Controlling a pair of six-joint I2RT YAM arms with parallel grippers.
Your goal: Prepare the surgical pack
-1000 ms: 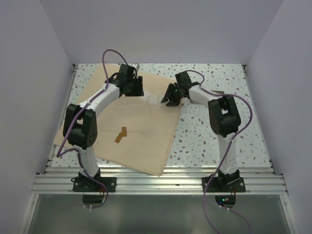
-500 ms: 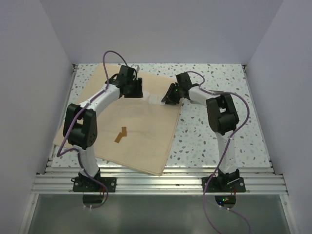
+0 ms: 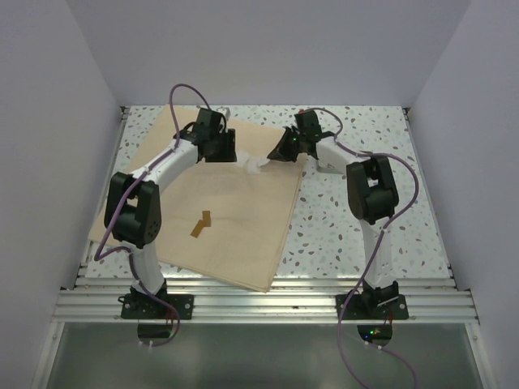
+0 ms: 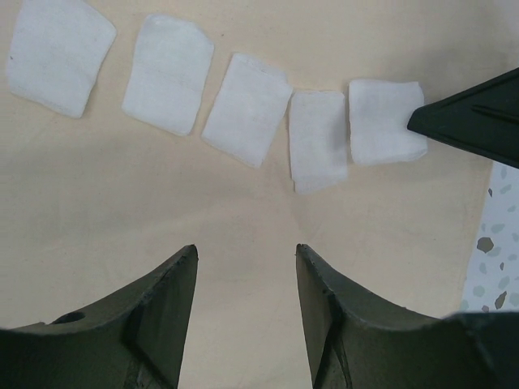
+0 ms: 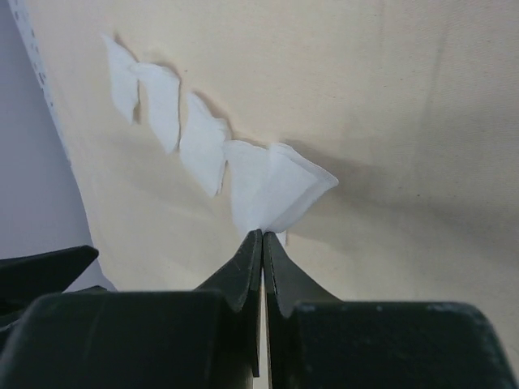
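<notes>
A tan fabric sheet [image 3: 235,219] lies flat on the speckled worktop [image 3: 357,235], covering its 9 o'clock half. One corner reaches the near rail at 6 o'clock. Along the sheet's 12 o'clock edge sits a row of five white gauze squares [image 4: 247,109], set side by side and slightly tilted, with the last two overlapping.

The left gripper [image 4: 246,251] hangs over bare fabric just on the 6 o'clock side of the row. Its jaws are wide apart and nothing is between them.

The right gripper [image 5: 262,235] reaches in from 3 o'clock. Its jaws are pressed together on the edge of the end gauze square [image 5: 280,190]. That square is raised off the cloth at the pinched side and casts a shadow on the sheet.

A small brown strip [image 3: 200,224] lies on the sheet toward 7 o'clock, well apart from the gauze and both grippers.
</notes>
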